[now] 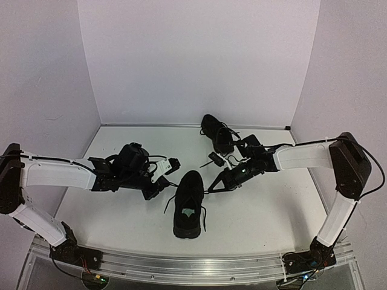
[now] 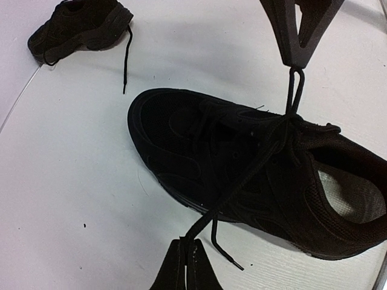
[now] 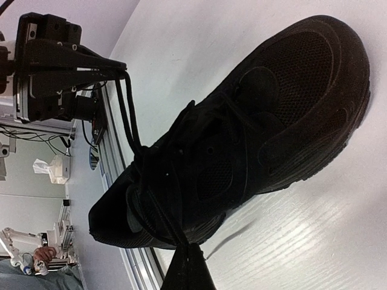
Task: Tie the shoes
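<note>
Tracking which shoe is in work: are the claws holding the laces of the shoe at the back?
No, the left claw and right claw both pinch laces of the near shoe; the far shoe lies apart.

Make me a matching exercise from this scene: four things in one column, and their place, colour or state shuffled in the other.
Things:
1. near shoe
2. far shoe
3. left fingers
4. table

Descriptions:
A. white
B. by the back wall
C. shut on a lace
D. mid-table, laces drawn out to both sides

Pairs: 1-D, 2-B, 3-C, 4-A.
</note>
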`<state>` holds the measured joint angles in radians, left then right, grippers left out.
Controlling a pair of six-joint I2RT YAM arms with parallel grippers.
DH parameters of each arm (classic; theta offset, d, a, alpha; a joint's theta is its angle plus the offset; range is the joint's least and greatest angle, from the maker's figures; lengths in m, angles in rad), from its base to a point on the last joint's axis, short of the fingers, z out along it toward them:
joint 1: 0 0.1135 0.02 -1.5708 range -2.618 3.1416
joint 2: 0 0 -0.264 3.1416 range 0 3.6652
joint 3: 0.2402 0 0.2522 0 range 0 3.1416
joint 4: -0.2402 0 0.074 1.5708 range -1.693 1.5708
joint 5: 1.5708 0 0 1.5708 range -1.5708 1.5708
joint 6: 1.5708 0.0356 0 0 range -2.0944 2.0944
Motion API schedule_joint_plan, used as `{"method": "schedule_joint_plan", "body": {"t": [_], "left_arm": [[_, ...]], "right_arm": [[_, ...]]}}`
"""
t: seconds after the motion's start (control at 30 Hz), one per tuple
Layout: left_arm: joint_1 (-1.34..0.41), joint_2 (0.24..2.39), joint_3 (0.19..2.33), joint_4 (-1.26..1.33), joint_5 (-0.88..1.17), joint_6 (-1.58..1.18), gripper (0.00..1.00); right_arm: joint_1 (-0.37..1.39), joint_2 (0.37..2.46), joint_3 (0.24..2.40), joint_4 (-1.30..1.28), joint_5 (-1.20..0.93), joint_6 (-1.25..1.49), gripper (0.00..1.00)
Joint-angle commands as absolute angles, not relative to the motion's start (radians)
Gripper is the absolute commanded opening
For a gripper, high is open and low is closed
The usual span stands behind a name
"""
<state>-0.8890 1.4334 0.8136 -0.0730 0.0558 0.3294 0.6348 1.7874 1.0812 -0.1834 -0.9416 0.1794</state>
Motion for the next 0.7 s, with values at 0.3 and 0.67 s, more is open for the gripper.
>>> {"method": "schedule_joint_plan", "body": {"t": [0.3, 0.67], "left_arm": [[-0.887, 1.451, 0.825, -0.094, 0.018, 0.324, 0.00], [-0.888, 1.478, 0.837, -0.084, 0.058, 0.336, 0.00]], "right_arm": [[0.613, 1.757, 1.073, -0.222, -0.907, 0.150, 0.01], [0.613, 1.867, 1.119, -0.015, -1.027, 0.340, 0.52]]}}
